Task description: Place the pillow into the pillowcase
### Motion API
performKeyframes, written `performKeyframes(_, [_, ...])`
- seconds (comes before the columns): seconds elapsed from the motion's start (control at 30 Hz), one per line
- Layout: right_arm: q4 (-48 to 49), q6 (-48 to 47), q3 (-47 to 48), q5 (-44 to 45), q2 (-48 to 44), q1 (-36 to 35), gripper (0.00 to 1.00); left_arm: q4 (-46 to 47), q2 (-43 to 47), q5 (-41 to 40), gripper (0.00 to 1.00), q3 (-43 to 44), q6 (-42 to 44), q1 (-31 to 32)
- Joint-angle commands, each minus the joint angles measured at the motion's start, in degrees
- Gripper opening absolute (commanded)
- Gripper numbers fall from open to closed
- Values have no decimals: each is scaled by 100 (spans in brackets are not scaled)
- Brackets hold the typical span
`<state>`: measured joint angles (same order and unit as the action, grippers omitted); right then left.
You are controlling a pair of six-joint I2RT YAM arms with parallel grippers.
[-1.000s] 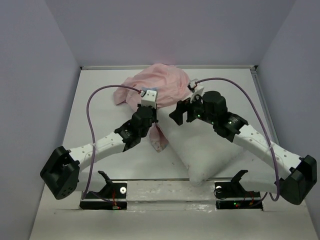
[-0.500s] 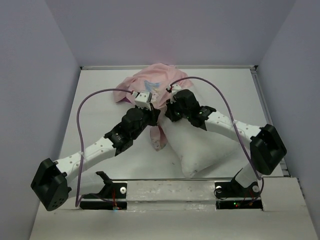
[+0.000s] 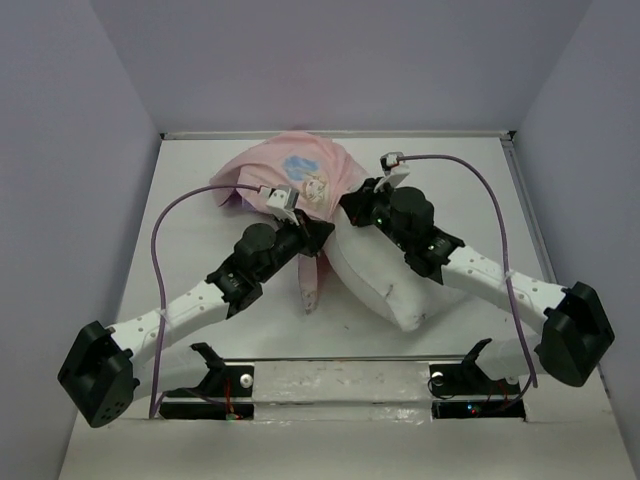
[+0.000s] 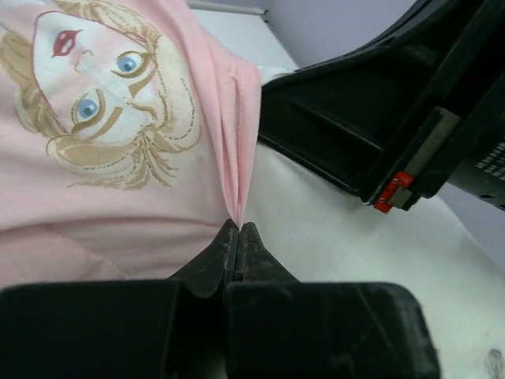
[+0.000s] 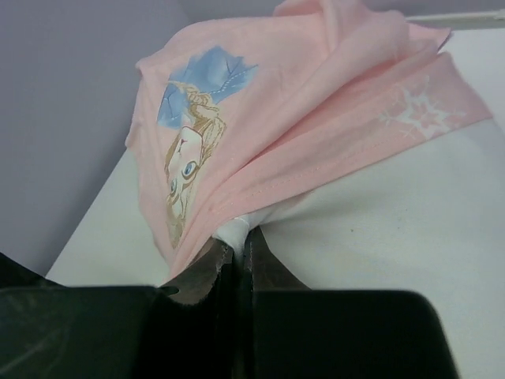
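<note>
The fingers (image 4: 209, 268) of my left gripper (image 4: 238, 229) are pressed tight together on a thin fold of the pillowcase (image 4: 118, 158). The fingers (image 5: 201, 272) of my right gripper (image 5: 235, 237) are closed just as tight at its stitched hem. A sliver of white is pinched there too, and I cannot tell whether it is the pillow's corner or only a tag.

I judge this to be the step of drawing the case's mouth over the pillow (image 3: 385, 280). My two grips sit close together, so I should spread them sideways first to open the hem. Then I should draw both toward the near right, along the pillow's length. If my right fingers do hold pillow as well as cloth, the pillow will ride along instead of going in, so that grip may need resetting on cloth alone. Slow, even pulls should stop the thin fabric bunching at the pillow's shoulders.

The case lies heaped at the far middle of the table (image 3: 190, 220), draped over the pillow's far end, with one strip trailing nearward between my arms. It is pale pink and soft, folded on itself. It shows a blonde, blue-eyed cartoon face, a blue snowflake patch and faint white stars. The pillow is plump, plain white and creased, stretching to the near right, most of it uncovered.
</note>
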<state>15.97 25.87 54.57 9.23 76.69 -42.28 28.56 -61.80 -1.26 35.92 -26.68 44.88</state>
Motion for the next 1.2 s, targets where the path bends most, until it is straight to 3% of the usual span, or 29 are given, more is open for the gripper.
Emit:
performKeyframes(0.0, [1693,295,466,536,141,53,0,598,19,1153,0,362,-329,135])
performKeyframes(0.23, [1489,1226,871,948,2059,-183,0,1169,203,1909,0,618,-874,231])
performKeyframes(0.37, [1286,1281,916,1283,2062,-386,0,1065,414,1717,0,171,-918,188])
performKeyframes(0.4, [1199,1263,785,1222,1983,-386,3,777,536,1525,13,117,-857,109])
performKeyframes(0.43, [1129,1193,731,1195,1869,-386,14,635,607,1401,25,65,-822,65])
performKeyframes(0.47, [989,1114,687,1073,1607,-386,28,521,808,1313,40,-32,-804,12])
performKeyframes(0.5, [613,896,670,1011,1465,-386,55,267,923,1190,65,-50,-743,-136])
performKeyframes(0.6, [-344,413,696,704,904,-386,79,-287,1222,935,89,195,-506,-296])
performKeyframes(0.73, [-1164,-134,468,379,67,7,82,-1219,1223,444,93,959,56,-349])
performKeyframes(0.87, [-1912,-459,537,-1138,-338,1159,82,-1519,995,-31,93,1574,268,-349])
performKeyframes(1.0, [-2386,-1143,1124,-1793,-41,1986,89,-1792,275,-322,93,2041,549,-357])
performKeyframes(1.1, [-2607,-1426,1600,-2099,688,2592,93,-2169,-532,-1050,93,2646,988,-366])
performKeyframes(1.17, [-2791,-1593,2039,-2730,1268,2926,90,-2415,-1216,-1596,93,3138,1269,-471])
